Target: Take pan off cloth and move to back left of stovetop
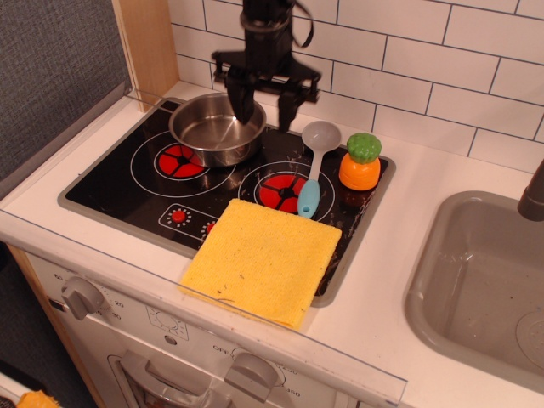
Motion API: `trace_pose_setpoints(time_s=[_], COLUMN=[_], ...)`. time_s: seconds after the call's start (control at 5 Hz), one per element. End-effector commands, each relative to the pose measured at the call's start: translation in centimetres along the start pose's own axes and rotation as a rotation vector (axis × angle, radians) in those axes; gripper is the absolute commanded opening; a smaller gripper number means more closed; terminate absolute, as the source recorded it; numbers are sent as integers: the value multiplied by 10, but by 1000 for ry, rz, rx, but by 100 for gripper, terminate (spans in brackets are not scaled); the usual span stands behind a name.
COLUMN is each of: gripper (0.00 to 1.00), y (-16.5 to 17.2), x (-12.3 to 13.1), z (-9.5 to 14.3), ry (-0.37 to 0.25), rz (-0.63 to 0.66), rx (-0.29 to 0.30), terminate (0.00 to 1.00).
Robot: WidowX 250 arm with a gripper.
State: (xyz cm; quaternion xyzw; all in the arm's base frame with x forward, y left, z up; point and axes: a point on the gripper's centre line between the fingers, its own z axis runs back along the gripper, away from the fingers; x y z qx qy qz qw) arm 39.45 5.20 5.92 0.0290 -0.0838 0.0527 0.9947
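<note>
Steel pan (217, 129) sits level on the stovetop (127, 183) toward the upper left of the frame, overlapping the left red burner (180, 161). Just above its right rim hangs the black gripper (264, 100), fingers spread apart and holding nothing. Yellow cloth (262, 260) lies bare at the front edge, beside the blue-handled ladle (314, 166) and toy carrot (359, 161).

White tiled wall (442, 51), wooden panel (149, 47), perhaps grey fabric (51, 76) leftward
</note>
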Motion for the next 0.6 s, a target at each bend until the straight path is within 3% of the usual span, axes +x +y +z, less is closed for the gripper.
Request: trace_pose_setpoints(time_s=[0.0,0.2,0.4], gripper=[100,100,100], y=[-10,-13,-13], x=[-5,-7,-7], z=[47,44,44], ry=[-117,-45,-45], rz=[-48,-135,-135], rx=[-49,-94,-94], terminate=[0,0,100])
